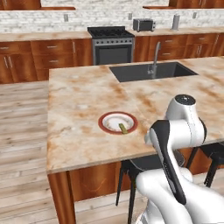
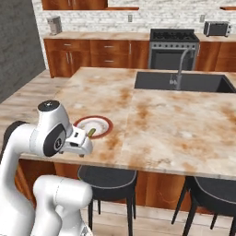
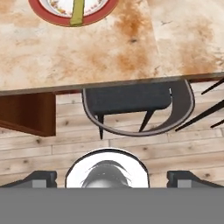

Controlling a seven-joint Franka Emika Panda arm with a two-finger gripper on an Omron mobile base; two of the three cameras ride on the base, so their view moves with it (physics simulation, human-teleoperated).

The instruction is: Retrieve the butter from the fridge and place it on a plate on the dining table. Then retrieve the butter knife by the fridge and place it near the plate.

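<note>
Before you lies the table (image 1: 83, 131), its mottled marble top carrying the plate (image 1: 117, 122) near the front edge. The butter (image 1: 123, 127) rests on the plate, a small yellow-olive stick lying toward the rim on the side nearest you. In the right base view the same plate (image 2: 93, 126) sits just beyond the arm's wrist, with the butter (image 2: 91, 132) at its near rim. In the hand view the plate (image 3: 57, 18) appears at the upper edge, cut off by the frame, and the butter (image 3: 77, 13) crosses its red-brown rim.

Your gripper (image 3: 112, 177) has its jaws spread wide, with nothing between them: the two dark fingertips (image 3: 41, 178) stand far apart at the bottom corners of the hand view. It hangs off the table's front edge, above the wooden floor (image 3: 39, 153), well apart from the plate.

Directly below the table edge you can see a dark stool (image 3: 131, 105), its seat tucked partly under the overhang. Farther along the top, the sink (image 1: 151, 71) is sunk into the marble, with the tap (image 1: 154, 61) at its near side. Against the back wall stand the stove (image 1: 111, 43), the toaster (image 1: 143, 25), and a row of cabinets (image 1: 39, 59).
</note>
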